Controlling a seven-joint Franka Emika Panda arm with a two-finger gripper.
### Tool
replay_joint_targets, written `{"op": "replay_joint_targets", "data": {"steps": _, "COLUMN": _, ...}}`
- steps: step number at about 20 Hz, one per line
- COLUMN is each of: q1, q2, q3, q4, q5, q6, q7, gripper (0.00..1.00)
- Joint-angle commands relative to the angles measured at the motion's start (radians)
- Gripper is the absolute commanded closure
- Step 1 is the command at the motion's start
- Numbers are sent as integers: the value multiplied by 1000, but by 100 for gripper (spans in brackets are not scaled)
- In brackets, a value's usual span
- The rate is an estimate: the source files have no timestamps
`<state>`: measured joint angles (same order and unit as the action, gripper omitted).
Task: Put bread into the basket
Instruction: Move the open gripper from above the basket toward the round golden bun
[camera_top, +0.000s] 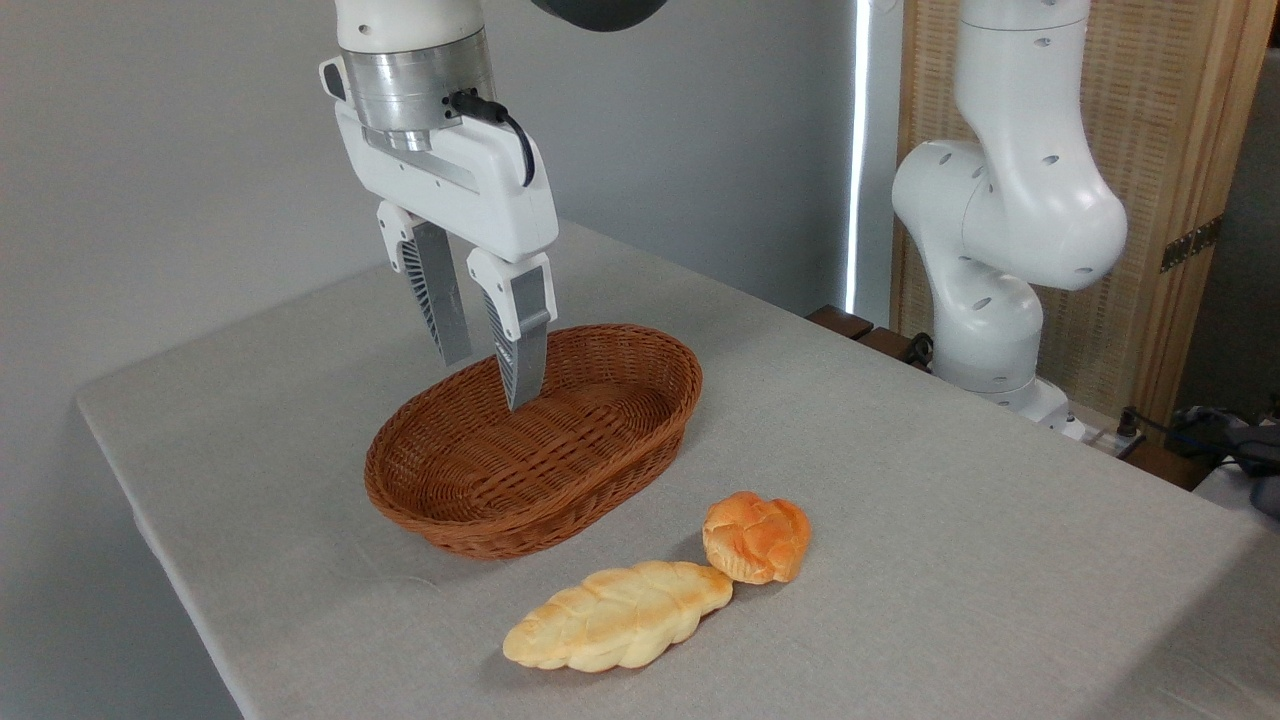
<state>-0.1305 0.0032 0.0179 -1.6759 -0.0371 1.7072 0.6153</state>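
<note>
Camera view shows nothing done yet: the bread lies on the surface just beside the empty basket, above which the gripper hangs, jaws parted and empty.

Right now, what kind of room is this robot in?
Probably a robot test room, not a kitchen: a white robot arm bolted beside a plain grey table, its open claw over an empty basket, and two bread pieces.
</note>
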Motion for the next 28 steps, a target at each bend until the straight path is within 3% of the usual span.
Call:
{"op": "replay_joint_targets", "data": {"steps": 1, "q1": -3, "q2": -2, "q3": 7, "q4": 12, "q5": 9, "q6": -20, "q7": 6, "gripper": 0}}
{"op": "replay_joint_targets", "data": {"steps": 15, "q1": 0, "q2": -14, "q3": 25, "q4": -10, "q5": 11, "q6": -60, "q7": 9, "gripper": 0}}
{"op": "replay_joint_targets", "data": {"steps": 19, "q1": 0, "q2": -118, "q3": 42, "q4": -160, "q5": 11, "q6": 26, "q7": 29, "gripper": 0}}
{"op": "replay_joint_targets", "data": {"steps": 22, "q1": 0, "q2": -210, "q3": 53, "q4": -289, "q5": 11, "q6": 80, "q7": 107, "gripper": 0}}
{"op": "replay_joint_targets", "data": {"steps": 24, "q1": -1, "q2": -267, "q3": 95, "q4": -367, "q5": 11, "q6": 100, "q7": 183, "gripper": 0}}
{"op": "replay_joint_targets", "data": {"steps": 28, "q1": -1, "q2": -299, "q3": 164, "q4": -429, "q5": 11, "q6": 103, "q7": 337, "gripper": 0}}
